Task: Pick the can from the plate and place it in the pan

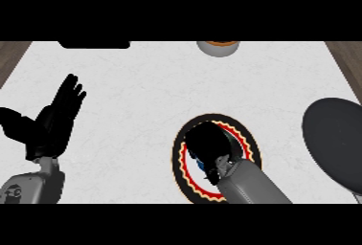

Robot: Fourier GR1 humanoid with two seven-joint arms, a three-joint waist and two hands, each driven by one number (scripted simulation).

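A round plate (247, 143) with a black rim and a red and yellow zigzag border lies at the lower middle of the counter. My right hand (210, 141) sits over the plate with its fingers curled downward. It hides nearly all of the can (201, 165); a small blue patch shows under the palm by the wrist. The pan (334, 139), a dark grey oval, lies at the right edge, apart from the plate. My left hand (56, 119) rests open at the left, fingers pointing up, holding nothing.
A white and orange container (218, 48) stands at the counter's far edge, right of the middle. A black object (94, 44) sits at the far left. Brown flooring shows beyond the left and right edges of the white counter (141, 86).
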